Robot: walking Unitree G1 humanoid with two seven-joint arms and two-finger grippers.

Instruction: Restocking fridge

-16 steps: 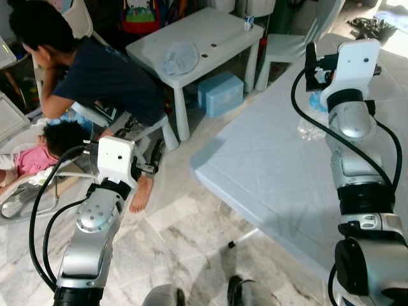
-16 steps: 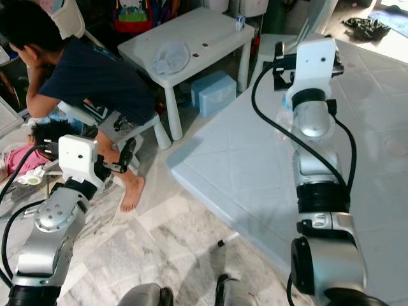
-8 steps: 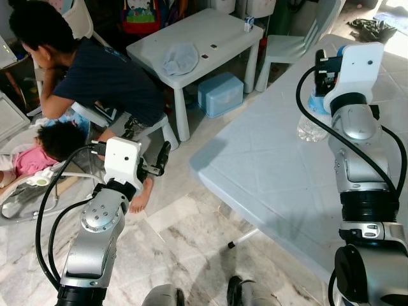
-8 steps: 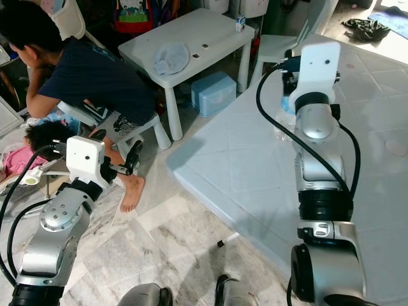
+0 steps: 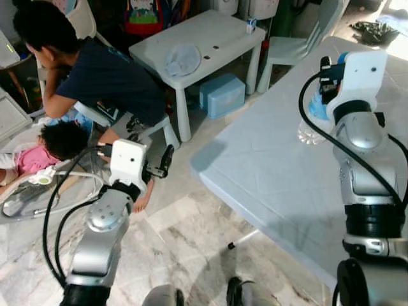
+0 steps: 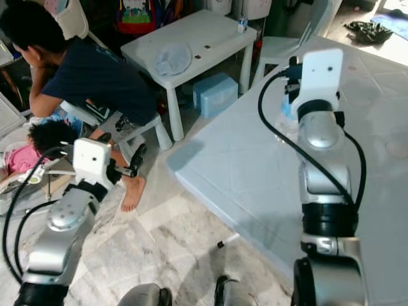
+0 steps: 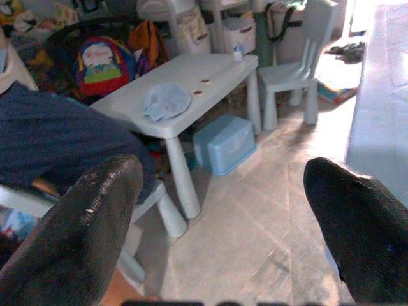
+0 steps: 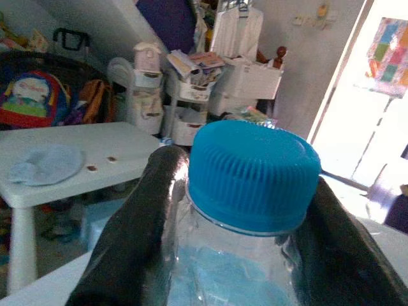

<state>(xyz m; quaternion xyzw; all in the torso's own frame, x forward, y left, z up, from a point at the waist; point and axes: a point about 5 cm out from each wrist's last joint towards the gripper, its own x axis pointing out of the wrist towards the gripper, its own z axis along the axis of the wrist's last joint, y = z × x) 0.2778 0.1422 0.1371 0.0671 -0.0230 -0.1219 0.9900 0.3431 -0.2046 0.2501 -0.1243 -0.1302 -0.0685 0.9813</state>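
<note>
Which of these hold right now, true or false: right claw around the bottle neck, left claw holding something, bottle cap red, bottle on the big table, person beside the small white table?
1. The right claw has its fingers either side of the bottle neck. True.
2. The left claw holds a cloth. False: open, nothing between its fingers.
3. The bottle cap is red. False: blue.
4. The bottle stands on the large table. True.
5. A person sits by the small white table. True.
</note>
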